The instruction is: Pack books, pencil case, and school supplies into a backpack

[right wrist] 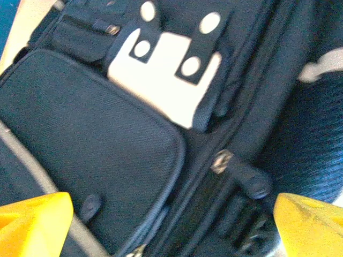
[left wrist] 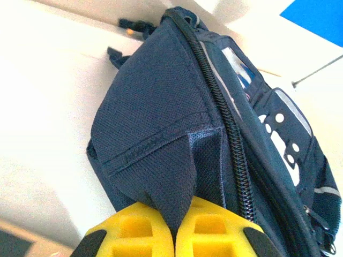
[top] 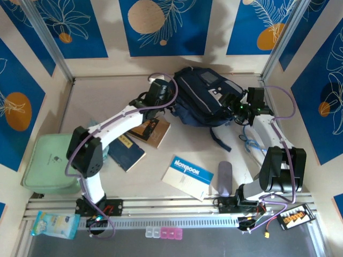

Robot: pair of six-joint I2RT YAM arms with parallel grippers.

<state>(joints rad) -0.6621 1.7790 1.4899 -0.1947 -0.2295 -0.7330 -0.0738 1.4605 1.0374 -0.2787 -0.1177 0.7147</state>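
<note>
None of the supplies is inside the backpack [top: 206, 93] yet, as far as the views show. It lies on its side at the far middle of the table [top: 96, 101], and its main zipper [left wrist: 231, 134] looks closed along the stretch in view. Getting it open seems to be the step in hand.

On the near side of it, the brown-covered book [top: 153, 131] lies just beside the dark navy book [top: 127, 152]. The notebook [top: 188, 176] lies closer to the arm bases, with the grey pencil case [top: 225, 179] just to its right. All four are left to pack. A pale-green box [top: 51, 160] sits at the table's left edge, well apart from the backpack.

The left gripper [left wrist: 174, 222] is clenched on a fold of the backpack's navy fabric at the bag's left end, its yellow fingers [left wrist: 214, 230] pinched together with the cloth between them. The left arm [top: 115, 126] stretches diagonally from its base across the table, passing over the two books.

The right gripper [right wrist: 171, 225] is spread wide and grasps nothing. It hovers over the backpack's front panel with a zipper pull [right wrist: 241, 174] lying between its fingers. The right arm [top: 278, 160] is folded, elbow raised near its base, forearm reaching toward the bag's right end.
</note>
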